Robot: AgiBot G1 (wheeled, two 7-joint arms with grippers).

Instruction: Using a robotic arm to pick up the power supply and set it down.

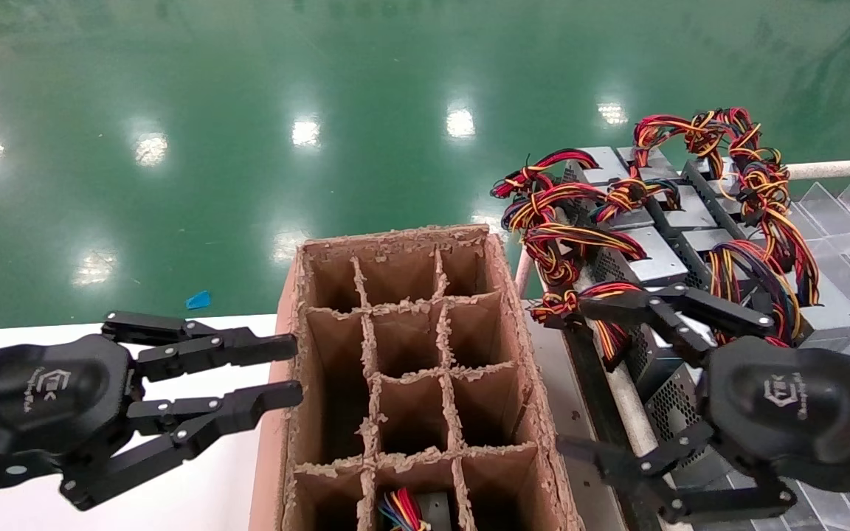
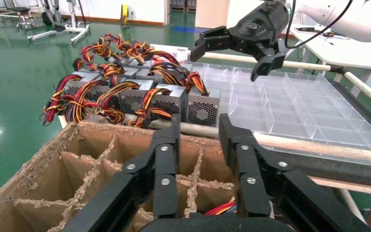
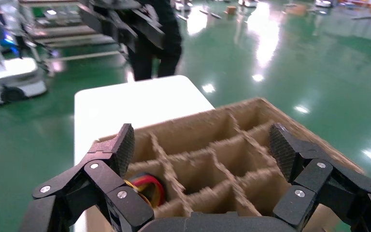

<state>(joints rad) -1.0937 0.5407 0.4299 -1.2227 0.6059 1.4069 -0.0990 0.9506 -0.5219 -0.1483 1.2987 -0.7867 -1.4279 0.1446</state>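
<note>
A tall cardboard box (image 1: 403,369) with paper dividers stands in the middle, and in one of its nearest cells lies a power supply (image 1: 414,510) with its coloured wires showing. To the right of the box, a row of other power supplies (image 1: 654,251) sits packed together on a rack, their red, yellow and black wire bundles (image 1: 757,184) curling over the top. The right gripper (image 1: 587,383) hovers at the near end of that row, just right of the box, its fingers spread wide and holding nothing. The left gripper (image 1: 288,369) hangs at the box's left wall, over a white table (image 1: 196,487), its fingers a little apart and empty. Clear plastic trays (image 1: 838,206) lie further right
</note>
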